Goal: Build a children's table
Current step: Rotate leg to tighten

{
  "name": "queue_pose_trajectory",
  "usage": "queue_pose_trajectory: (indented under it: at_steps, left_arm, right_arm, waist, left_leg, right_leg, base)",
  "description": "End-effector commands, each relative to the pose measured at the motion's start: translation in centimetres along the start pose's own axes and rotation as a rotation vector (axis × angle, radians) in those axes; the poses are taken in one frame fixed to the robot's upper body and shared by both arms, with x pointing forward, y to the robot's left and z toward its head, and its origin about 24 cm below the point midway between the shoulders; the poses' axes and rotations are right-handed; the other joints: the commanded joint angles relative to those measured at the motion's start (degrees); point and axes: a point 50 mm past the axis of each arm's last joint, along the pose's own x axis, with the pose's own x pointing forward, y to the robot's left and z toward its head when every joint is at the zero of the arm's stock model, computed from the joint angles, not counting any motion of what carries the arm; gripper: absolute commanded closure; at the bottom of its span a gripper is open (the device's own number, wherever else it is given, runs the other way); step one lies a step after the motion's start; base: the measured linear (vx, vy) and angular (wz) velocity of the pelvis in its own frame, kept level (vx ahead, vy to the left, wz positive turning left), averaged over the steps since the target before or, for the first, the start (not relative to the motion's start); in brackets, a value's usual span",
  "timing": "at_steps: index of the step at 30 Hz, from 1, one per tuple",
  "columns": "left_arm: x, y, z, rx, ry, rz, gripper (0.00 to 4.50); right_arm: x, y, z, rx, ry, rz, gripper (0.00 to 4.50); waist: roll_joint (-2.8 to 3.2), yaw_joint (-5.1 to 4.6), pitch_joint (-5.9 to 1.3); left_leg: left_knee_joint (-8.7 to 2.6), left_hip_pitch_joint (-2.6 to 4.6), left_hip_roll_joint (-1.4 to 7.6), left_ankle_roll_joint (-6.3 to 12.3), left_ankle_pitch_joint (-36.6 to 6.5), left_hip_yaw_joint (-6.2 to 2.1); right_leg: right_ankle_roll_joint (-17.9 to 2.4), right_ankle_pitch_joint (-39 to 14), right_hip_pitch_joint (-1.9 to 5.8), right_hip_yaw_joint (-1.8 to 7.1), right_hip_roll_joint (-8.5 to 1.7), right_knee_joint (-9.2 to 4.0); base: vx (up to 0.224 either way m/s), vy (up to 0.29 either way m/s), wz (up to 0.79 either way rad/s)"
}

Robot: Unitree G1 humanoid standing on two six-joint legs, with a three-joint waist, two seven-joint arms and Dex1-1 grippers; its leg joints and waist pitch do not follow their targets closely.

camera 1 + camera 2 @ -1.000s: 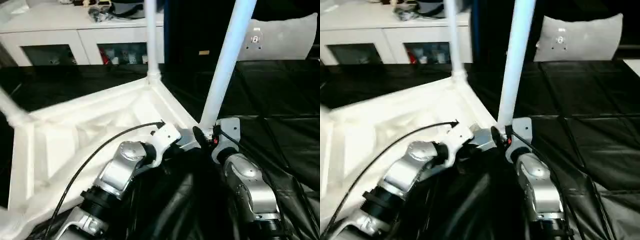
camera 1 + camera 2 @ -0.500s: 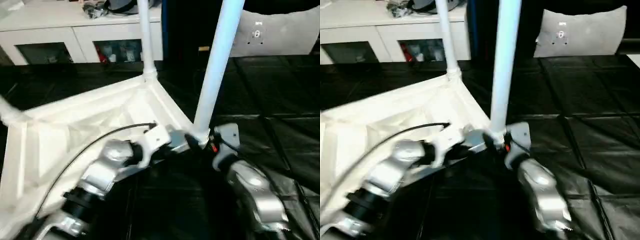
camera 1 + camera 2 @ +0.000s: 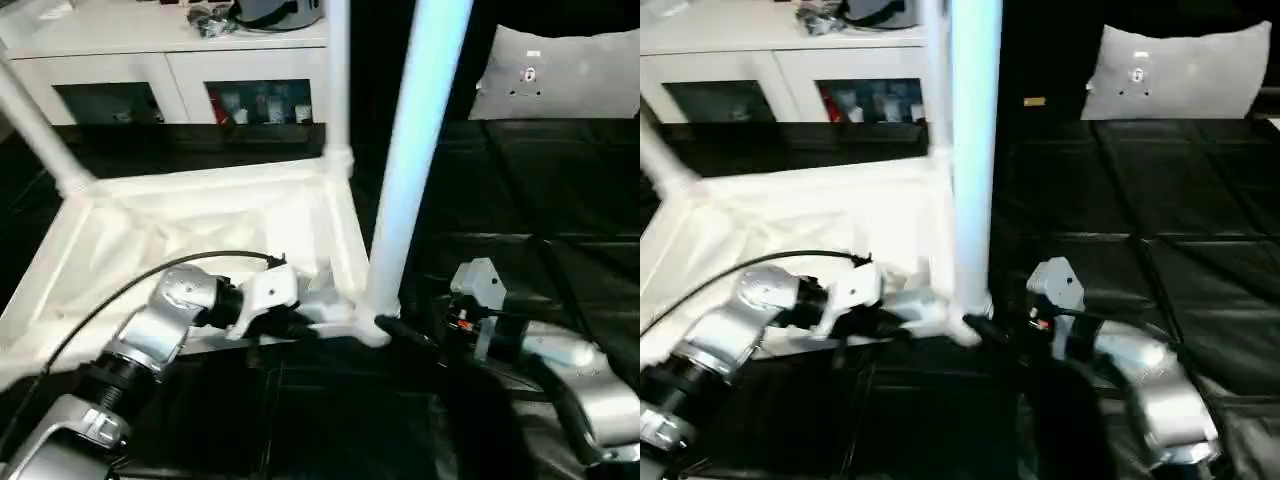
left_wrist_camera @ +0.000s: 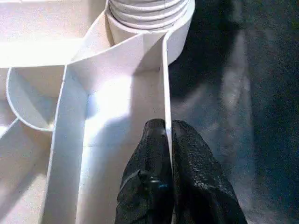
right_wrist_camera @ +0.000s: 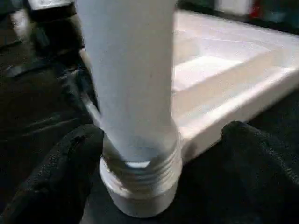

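Observation:
The children's table lies upside down on the black floor, its white top (image 3: 200,215) facing up with ribs showing. Three legs stand in corner sockets: a near leg (image 3: 415,150), a far leg (image 3: 337,80) and one at the left (image 3: 40,130). My left gripper (image 4: 167,128) is shut on the thin rim of the top, close to the near leg's socket (image 4: 149,18). Around the base of that leg (image 5: 135,93) my right gripper (image 5: 161,149) stands open, its black fingers (image 5: 252,154) apart on either side with a gap on one side.
A white cabinet with glass doors (image 3: 170,60) runs along the back. A grey-white cushion (image 3: 560,70) leans at the back right. Black floor mats (image 3: 560,200) spread to the right of the table. A black cable (image 3: 120,300) loops over my left forearm.
My right gripper has opened wider around the near leg's base. The left gripper stays shut on the rim. The camera has shifted.

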Motion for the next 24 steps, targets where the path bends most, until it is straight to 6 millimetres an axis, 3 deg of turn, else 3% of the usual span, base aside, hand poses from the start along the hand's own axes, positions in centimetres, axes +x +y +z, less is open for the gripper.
queue_pose_trajectory:
  at_steps: [1, 3, 4, 5, 7, 13, 24]
  left_arm:
    - [0.3, -0.3, 0.2, 0.067, 0.038, -0.102, 4.5]
    - [0.3, -0.3, 0.2, 0.085, 0.047, -0.124, 4.5]
    - [0.3, -0.2, 0.2, 0.091, 0.048, -0.133, 4.5]
    - [0.3, -0.2, 0.3, 0.098, 0.05, -0.141, 4.5]
    - [0.4, -0.2, 0.3, 0.114, 0.055, -0.161, 4.5]
    - [0.4, -0.2, 0.3, 0.137, 0.06, -0.198, 4.5]
    - [0.4, -0.1, 0.2, 0.151, 0.064, -0.227, 4.5]
  right_arm:
    - [0.3, 0.2, 0.3, -0.012, 0.028, 0.113, 0.02]
    - [0.5, 0.2, 0.4, -0.03, 0.046, 0.155, 0.02]
    - [0.7, 0.3, 0.4, -0.045, 0.055, 0.171, 0.02]
    - [0.9, 0.3, 0.4, -0.063, 0.061, 0.18, 0.02]
    - [1.3, 0.2, 0.4, -0.065, 0.067, 0.208, 0.02]
    - [2.0, 0.0, 0.7, -0.034, 0.057, 0.257, 0.54]
    - [2.2, 0.0, 0.6, -0.001, 0.067, 0.322, 1.44]
  waist:
    - [-1.42, 0.16, -3.5]
    - [-1.19, 0.5, -3.44]
    - [-1.22, 0.77, -3.42]
    - [-1.77, 0.81, -3.41]
    - [-1.55, 1.14, -3.52]
    - [-1.64, 1.52, -3.82]
    - [-1.82, 2.17, -3.89]
  left_leg:
    - [-3.59, 0.41, 3.71, 5.69, -6.76, -1.2]
    - [-3.59, 0.54, 3.77, 5.21, -7.8, -1.19]
    - [-3.65, 0.68, 3.88, 4.64, -8.5, -1.18]
    - [-3.7, 0.7, 3.91, 4.48, -8.57, -1.1]
    - [-3.71, 0.66, 3.87, 3.96, -8.1, -1.15]
    - [-3.42, 0.47, 3.88, 4.77, -6.11, -1.13]
    - [-3.38, 0.45, 3.89, 4.68, -5.87, -1.12]
  right_leg:
    - [-13.95, -5.75, 2.59, 2.62, -5.03, -3.84]
    - [-13.88, -8.17, 2.39, 2.65, -5.19, -3.98]
    - [-13.62, -9.54, 2.26, 2.71, -5.16, -4.08]
    - [-13.48, -9.84, 2.22, 2.77, -5.16, -4.14]
    - [-13.53, -9.56, 2.2, 2.77, -5.15, -3.89]
    - [-14.19, -5.32, 2.36, 2.67, -5.23, -3.36]
    - [-13.8, -6.29, 2.34, 2.62, -5.24, -3.38]
  base:
    - [0.0, 0.0, 0.0]
    - [0.0, 0.0, 0.0]
    - [0.0, 0.0, 0.0]
    - [0.0, 0.0, 0.0]
    - [0.0, 0.0, 0.0]
    - [0.0, 0.0, 0.0]
    - [0.0, 0.0, 0.0]
